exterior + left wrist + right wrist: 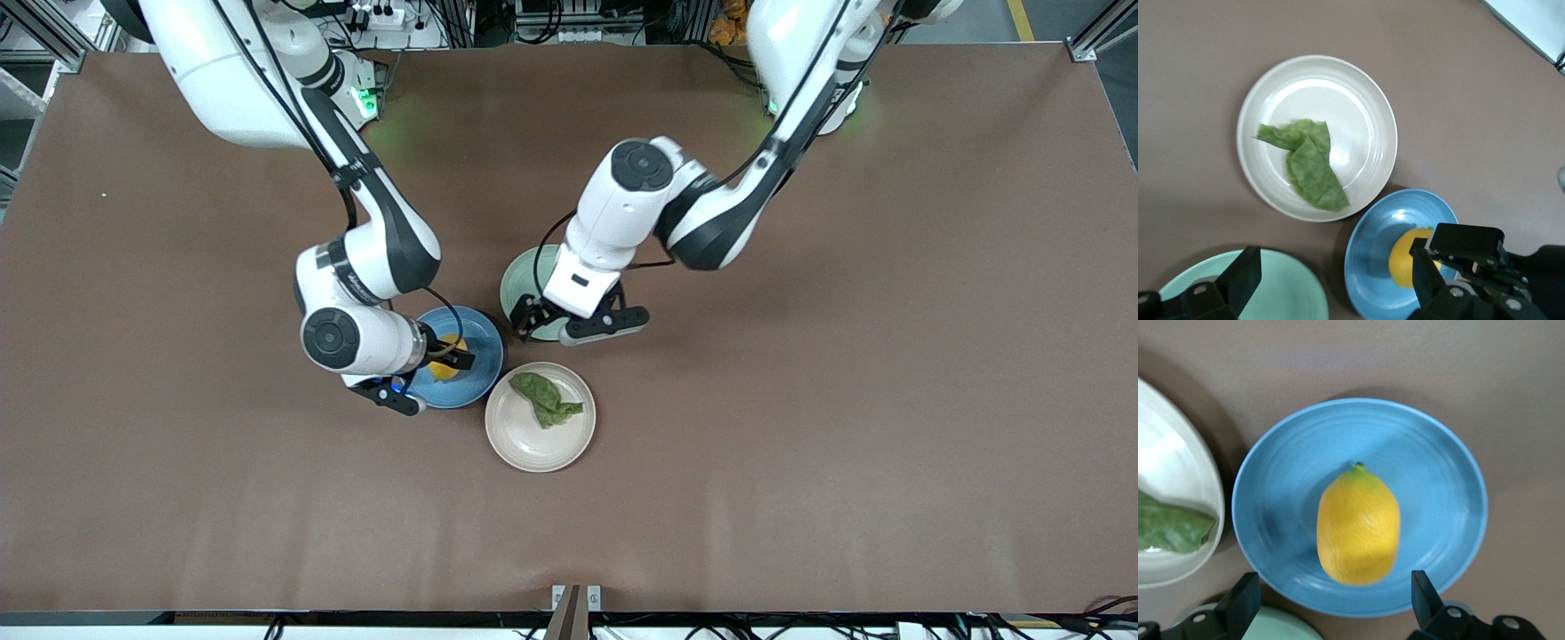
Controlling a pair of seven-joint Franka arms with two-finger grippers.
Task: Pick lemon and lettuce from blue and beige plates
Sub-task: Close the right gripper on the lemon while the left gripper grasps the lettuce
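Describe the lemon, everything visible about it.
The lemon is a small oval fruit, yellow shading to orange, with a finely dimpled skin and a dark greenish tip at one end. It lies on its side near the middle of the blue plate, resting on the plate alone. The right gripper is over it, fingers open to either side and not touching it. The plate sits beside the beige plate, toward the right arm's end.

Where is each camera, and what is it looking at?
Front view: high across the table, facing both arms; the right hand is over the blue plate, the left hand over the green plate.
Left wrist view: looks down at the lettuce on the beige plate; its own open fingers show.
Right wrist view: looks down at the lemon; open fingers show.
All views share the lemon, lettuce and plates.
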